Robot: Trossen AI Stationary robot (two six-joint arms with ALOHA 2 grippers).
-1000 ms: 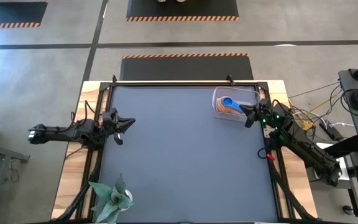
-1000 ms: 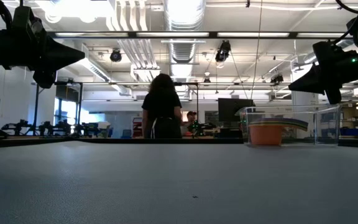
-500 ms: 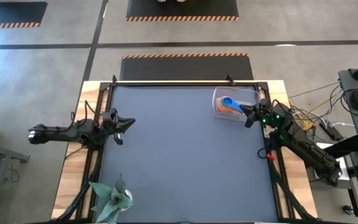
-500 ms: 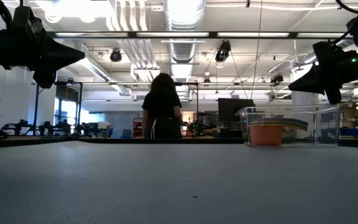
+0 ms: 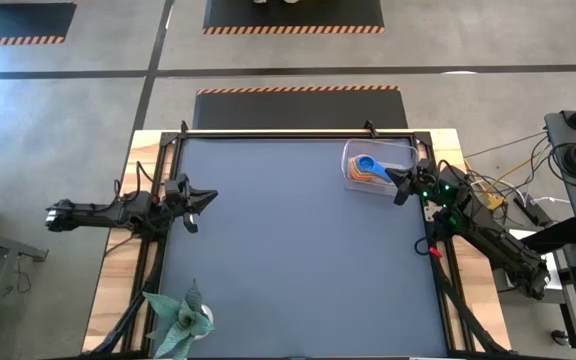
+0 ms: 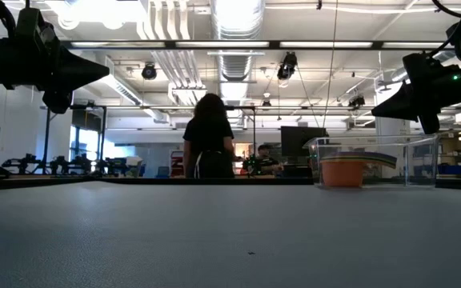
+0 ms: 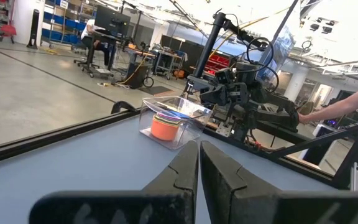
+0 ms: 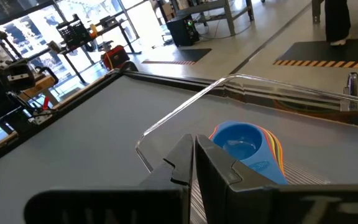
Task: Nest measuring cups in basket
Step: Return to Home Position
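Note:
The clear basket [image 5: 378, 166] stands at the table's far right corner, its base on the grey mat. Inside it the measuring cups [image 5: 368, 170] sit nested in one stack, blue on top [image 8: 244, 142], orange lowest in the low view [image 6: 342, 171]. My right gripper [image 5: 400, 185] hovers shut just on the near side of the basket, above its rim, touching nothing. My left gripper [image 5: 203, 200] hangs shut over the table's left edge, far from the basket [image 7: 174, 119].
A green paper-like plant [image 5: 178, 315] stands at the near left corner. The grey mat [image 5: 298, 260] between the arms is bare. A black frame rail [image 5: 298, 132] runs along the far edge. A person [image 6: 208, 136] stands in the room behind the table.

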